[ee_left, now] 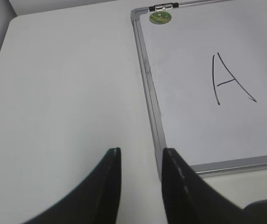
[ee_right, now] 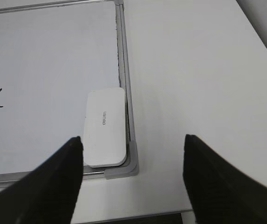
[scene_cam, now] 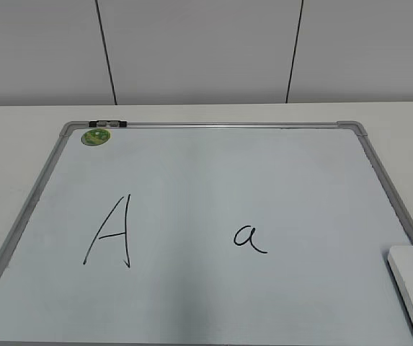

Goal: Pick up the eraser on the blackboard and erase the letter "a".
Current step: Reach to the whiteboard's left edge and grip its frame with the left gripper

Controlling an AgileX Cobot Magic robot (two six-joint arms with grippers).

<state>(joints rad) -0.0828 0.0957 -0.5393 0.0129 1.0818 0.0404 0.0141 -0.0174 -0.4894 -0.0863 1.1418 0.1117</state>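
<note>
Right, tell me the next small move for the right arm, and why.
Probably shift the right gripper left and lower it over the eraser. Its jaws are wide open and empty, and in the right wrist view the eraser lies flat in the blackboard's near right corner, nearer the left finger than the middle of the gap. The letter "a" is still unerased.

Round green magnet (scene_cam: 96,136) (print unreadable) near capital "A" (scene_cam: 110,231); white table (ee_left: 63,93) beneath.
</note>
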